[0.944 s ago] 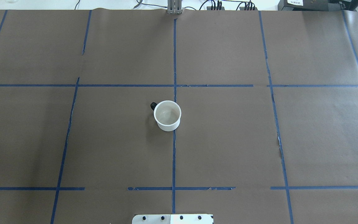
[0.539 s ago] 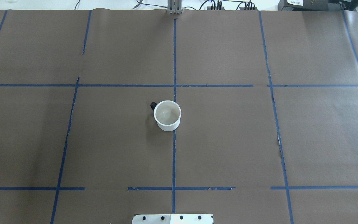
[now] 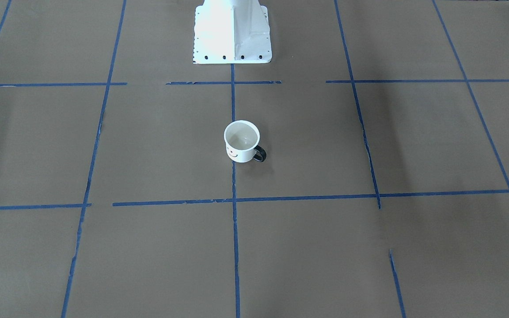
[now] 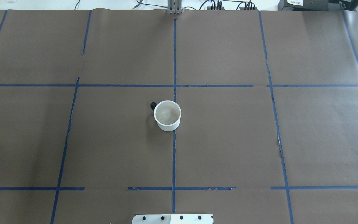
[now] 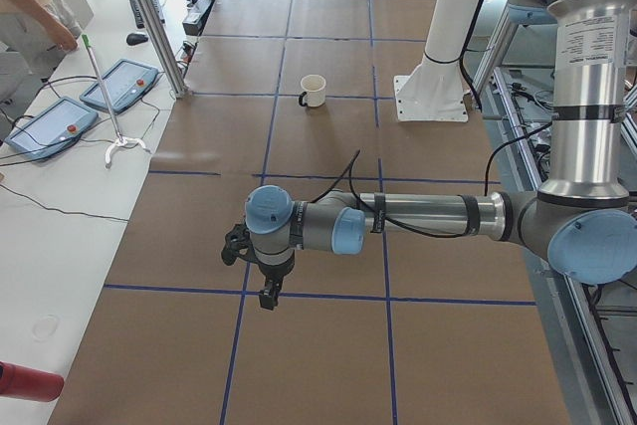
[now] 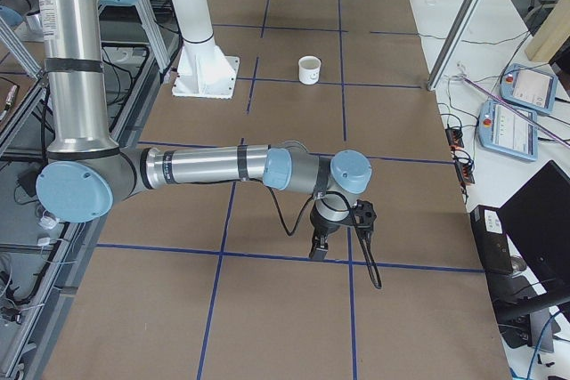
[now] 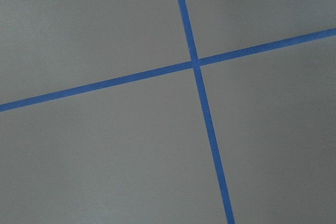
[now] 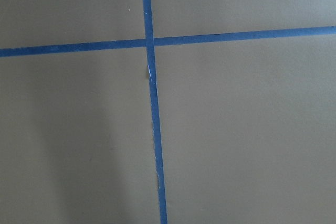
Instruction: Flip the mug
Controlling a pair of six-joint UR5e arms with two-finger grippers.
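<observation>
The white mug (image 4: 167, 115) stands upright, mouth up, on the brown paper at the table's middle, its black handle pointing far-left. The front-facing view shows its smiley face (image 3: 242, 141). It also shows small in the left view (image 5: 314, 90) and the right view (image 6: 309, 69). My left gripper (image 5: 267, 296) hangs over a tape crossing far from the mug. My right gripper (image 6: 319, 251) hangs likewise at the other end. Both are open. Both wrist views show only paper and tape.
The white robot base (image 4: 172, 218) stands at the near edge, also seen in the front-facing view (image 3: 232, 31). Blue tape lines grid the paper. Control pendants (image 5: 119, 97) lie on a side bench, where a person's arm (image 5: 30, 7) shows.
</observation>
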